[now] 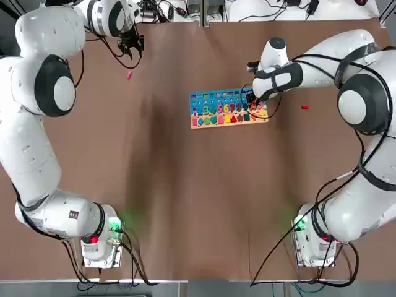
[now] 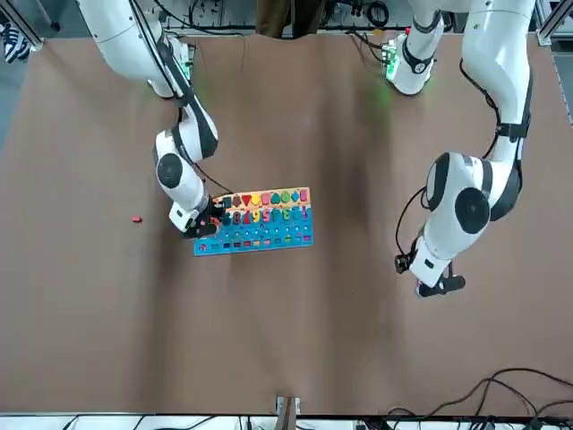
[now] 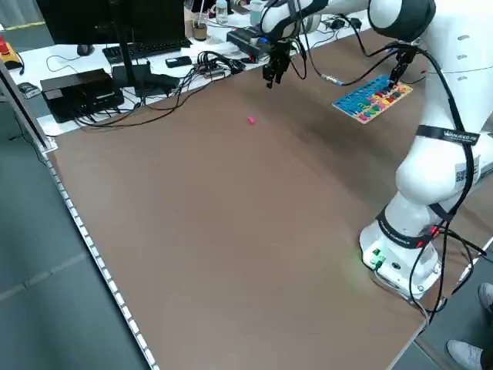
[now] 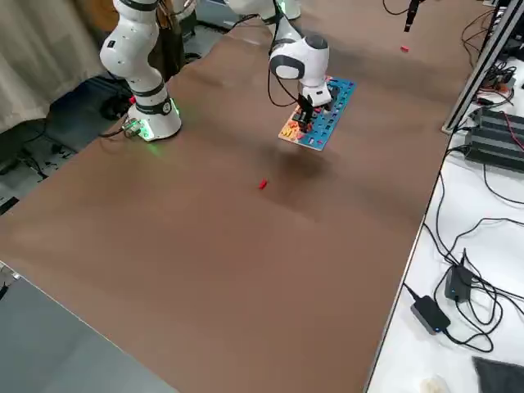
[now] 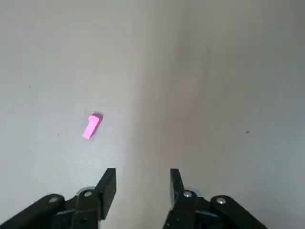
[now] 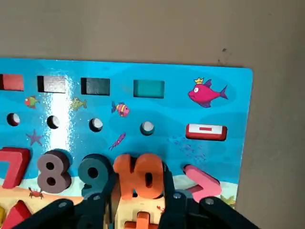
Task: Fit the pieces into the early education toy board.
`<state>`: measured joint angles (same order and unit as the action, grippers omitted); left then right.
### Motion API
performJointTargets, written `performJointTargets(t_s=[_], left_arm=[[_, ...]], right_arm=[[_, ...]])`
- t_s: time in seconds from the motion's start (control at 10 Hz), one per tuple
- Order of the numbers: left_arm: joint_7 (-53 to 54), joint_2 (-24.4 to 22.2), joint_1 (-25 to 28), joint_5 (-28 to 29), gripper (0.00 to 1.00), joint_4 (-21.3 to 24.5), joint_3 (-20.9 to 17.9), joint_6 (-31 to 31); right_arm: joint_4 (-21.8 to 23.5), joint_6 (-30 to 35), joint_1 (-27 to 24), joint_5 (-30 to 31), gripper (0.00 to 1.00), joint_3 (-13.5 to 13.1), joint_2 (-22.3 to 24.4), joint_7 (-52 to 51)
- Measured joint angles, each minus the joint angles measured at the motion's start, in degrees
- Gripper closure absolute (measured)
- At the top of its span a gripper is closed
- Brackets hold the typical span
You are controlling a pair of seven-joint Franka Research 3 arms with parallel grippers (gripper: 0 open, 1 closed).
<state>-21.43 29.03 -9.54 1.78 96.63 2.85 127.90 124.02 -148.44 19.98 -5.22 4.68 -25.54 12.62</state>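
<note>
The right gripper's (image 6: 138, 191) fingers are clenched on the orange 10 piece (image 6: 138, 176), one on each flank, so it can be pressed square into its recess at the end of the number row. The left gripper's (image 5: 142, 183) fingers stand apart with nothing between them, I judge because it is lining up on a loose piece.

The early education toy board (image 1: 213, 99) lies flat mid-table, blue half away from the robot and pale wood edge toward it; being flat and light, it could skid under a sideways push. In the top view the right gripper (image 1: 255, 102) is at the board's 3 o'clock end, where the 10 belongs. The left gripper (image 1: 130, 43) hangs over bare table well off at the board's 10 o'clock. From it, the pink piece (image 1: 129, 75) lies near at 6 o'clock; in the left wrist view that piece sits off to one side of the fingers, not between them. A red piece (image 1: 304, 107) waits just past the board's 3 o'clock end, apart from it.

Hidden or unclear: the right arm's hand covers that end of the board in the overhead and front views. Whether the 10 is already seated or just above its recess cannot be told. A second pink piece (image 6: 202, 179) shows beside the 10; whether it is seated cannot be told either.
</note>
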Motion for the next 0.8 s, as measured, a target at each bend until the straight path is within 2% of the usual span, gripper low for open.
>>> performJointTargets(t_s=[0.4,0.6,0.8], left_arm=[[3.4,2.61,3.25,0.02,0.47,-3.06,0.01,0.0],[4.17,5.83,4.19,0.29,0.48,-5.55,-0.02,-0.01],[7.28,8.31,5.08,0.89,0.48,-6.03,-0.02,-0.01]], right_arm=[[0.51,-0.72,0.0,-0.09,0.6,0.0,0.18,0.0],[0.8,-1.01,0.0,-0.09,0.6,0.0,0.3,0.0],[1.26,-1.08,-0.01,-0.09,0.6,-0.06,0.5,0.0]])
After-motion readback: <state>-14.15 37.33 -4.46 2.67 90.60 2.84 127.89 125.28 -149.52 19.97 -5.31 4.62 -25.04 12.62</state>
